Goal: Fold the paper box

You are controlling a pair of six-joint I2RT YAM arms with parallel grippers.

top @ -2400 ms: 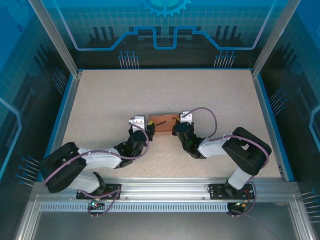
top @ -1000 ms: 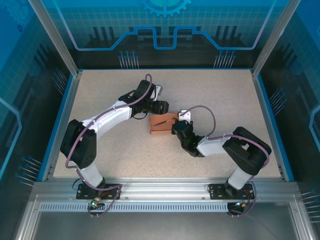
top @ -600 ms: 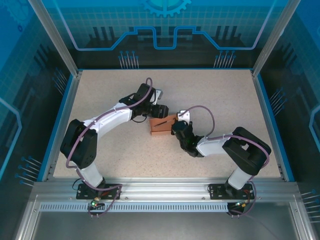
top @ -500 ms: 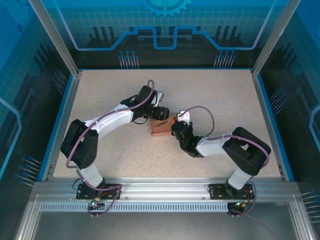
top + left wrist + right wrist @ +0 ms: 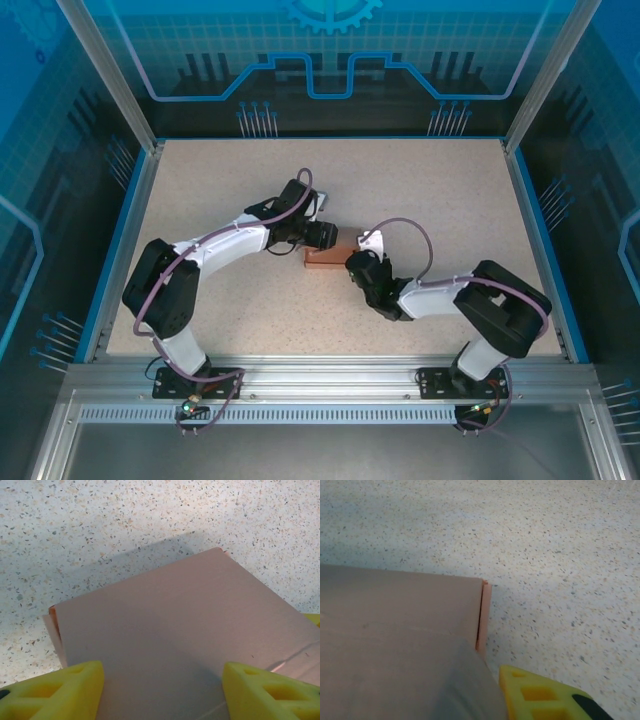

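The left tool [image 5: 162, 680] sits released, spread over the salmon-pink thin cardboard box [image 5: 165, 610]. Whether the right tool [image 5: 353, 263] grips cannot be told. Uneven pressing may crush or skid the box.

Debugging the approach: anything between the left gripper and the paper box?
Nothing visible. In the left wrist view, the paper box lies right at the left gripper, its pink panel spanning the gap between the yellow fingers, with bare table beyond.
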